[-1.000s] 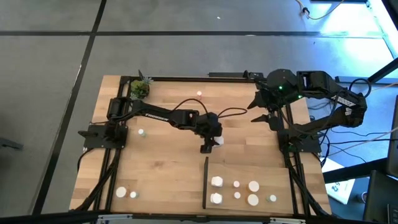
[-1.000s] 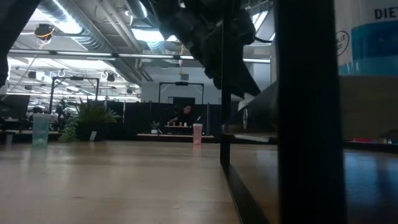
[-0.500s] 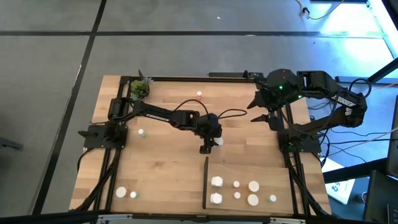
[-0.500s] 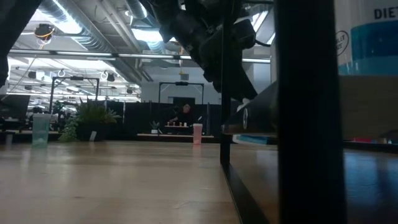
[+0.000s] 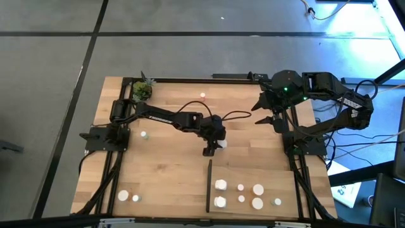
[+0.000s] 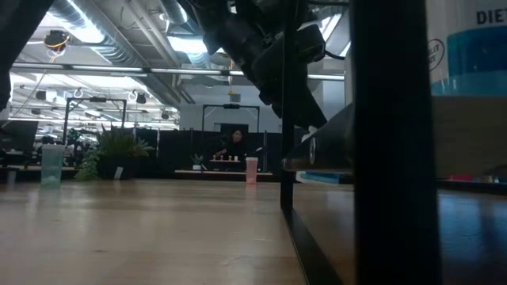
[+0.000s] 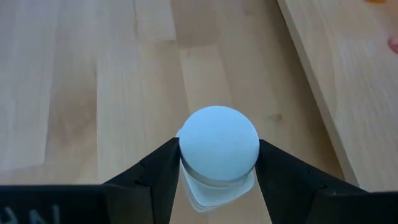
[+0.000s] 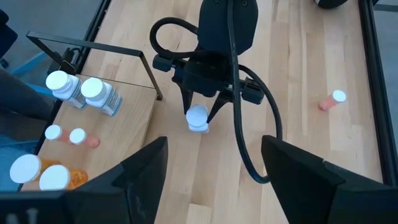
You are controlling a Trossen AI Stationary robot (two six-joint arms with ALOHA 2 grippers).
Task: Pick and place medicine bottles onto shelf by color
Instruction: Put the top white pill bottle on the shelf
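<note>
Wooden table (image 5: 171, 171): left end effector (image 5: 215, 144) near centre, clamped on white-capped bottle (image 7: 219, 149) just beyond shelf (image 5: 278, 187). Shelf, near right: seven bottles. Right end effector (image 5: 269, 118), far right, spread wide, holding nothing. Plant (image 5: 143, 90), far left corner.

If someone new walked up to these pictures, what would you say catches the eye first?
First, the left gripper near the table's middle, its fingers closed on a white-capped medicine bottle just off the shelf's black-strip edge. Next, the seven bottles already on the shelf, the two large white-capped ones nearest the strip. The right gripper waits open near the table's right edge.
</note>
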